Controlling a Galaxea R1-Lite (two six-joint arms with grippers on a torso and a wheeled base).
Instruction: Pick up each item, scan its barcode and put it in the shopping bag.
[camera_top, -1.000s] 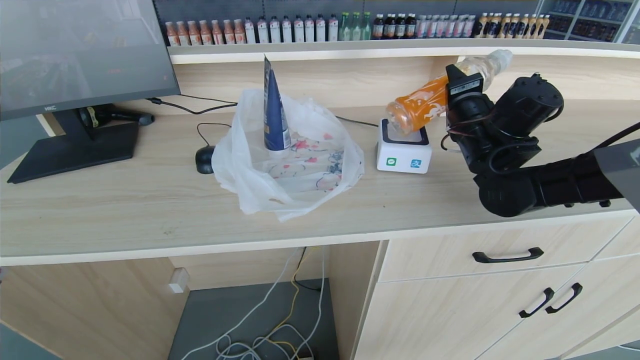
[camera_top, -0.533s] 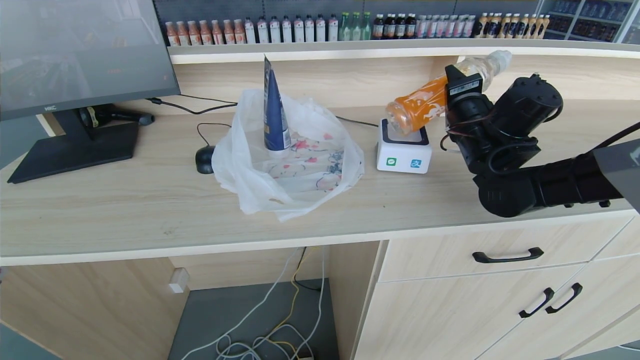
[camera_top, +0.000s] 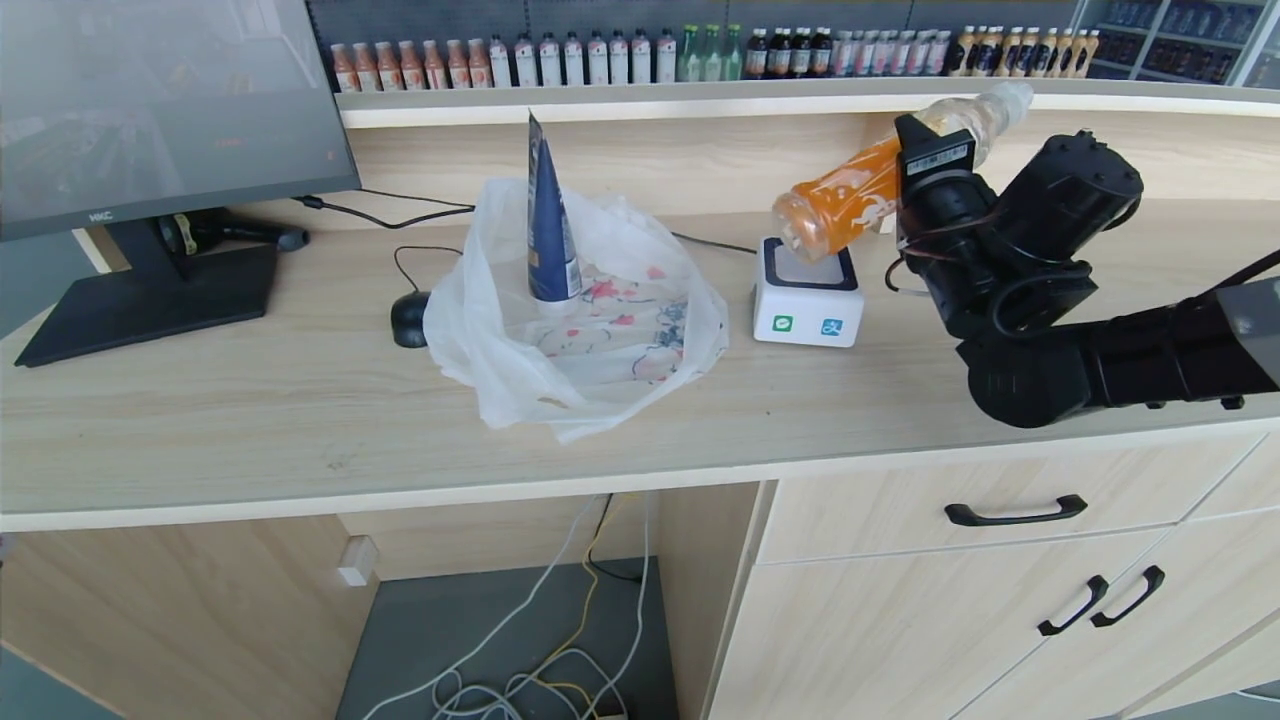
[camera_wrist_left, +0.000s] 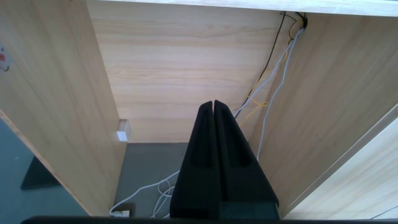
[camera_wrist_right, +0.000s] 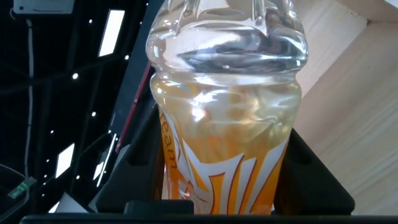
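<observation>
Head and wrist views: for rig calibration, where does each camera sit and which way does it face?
Head view: on the head, facing forward and down at counter, shopping bag, scanner; right arm shows, holding the orange bottle.
Left wrist view: on the left wrist, facing a wooden panel under the counter; shut jaws show.
Right wrist view: on the right wrist, looking along the bottle clamped in its jaws.
Head and right wrist share the bottle.

The tabletop (camera_top: 250, 400) is viewed by the head camera from above, angled downward. The left wrist camera is aimed along its gripper (camera_wrist_left: 214, 106) into the recess (camera_wrist_left: 180, 68) beneath; the cables (camera_wrist_left: 273, 81) there are shared with the head view. The right wrist camera is set close against the bottle (camera_wrist_right: 227, 124).
</observation>
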